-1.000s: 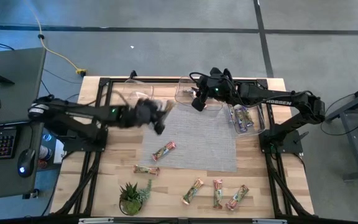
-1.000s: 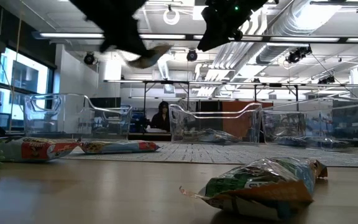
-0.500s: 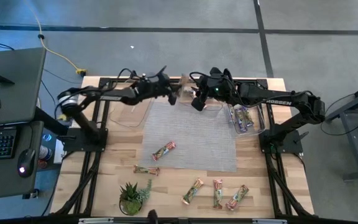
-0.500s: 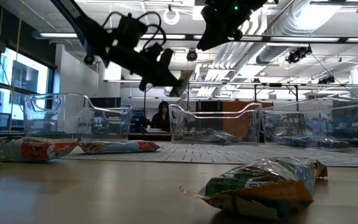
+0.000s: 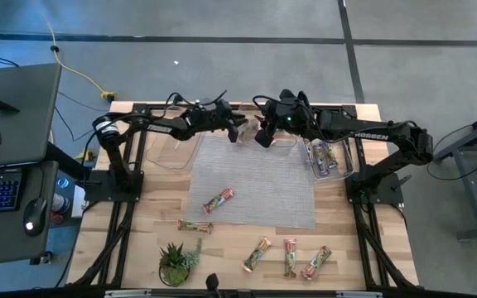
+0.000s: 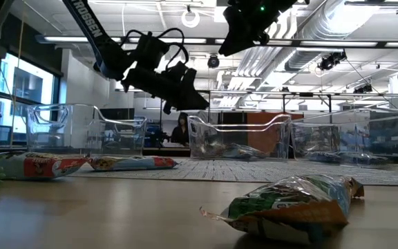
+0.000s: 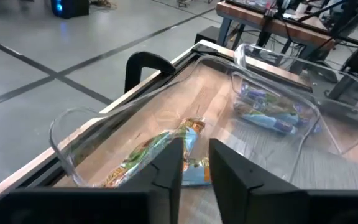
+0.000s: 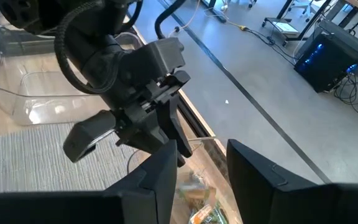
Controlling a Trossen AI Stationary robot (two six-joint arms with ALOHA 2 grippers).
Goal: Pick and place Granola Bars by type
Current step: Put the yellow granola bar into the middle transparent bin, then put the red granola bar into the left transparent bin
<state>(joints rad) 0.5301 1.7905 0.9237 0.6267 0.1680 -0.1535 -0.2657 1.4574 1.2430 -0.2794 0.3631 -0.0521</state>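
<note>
Left gripper [image 5: 237, 132] narrowly parted, empty, above clear plastic tub [image 7: 92, 134] containing shiny green-orange granola bars [image 7: 157, 152]. Right gripper [image 5: 262, 137] slightly open, empty, nearby. Five more crinkled bars [image 5: 219, 200] lie on table.

tub contents [image 6: 235, 151] blurred, foreground bar [image 6: 289, 204] partly cropped

Grey woven mat [image 5: 255, 186]; green-orange bars [image 5: 219, 200]; light wood table [image 5: 156, 207].
</note>
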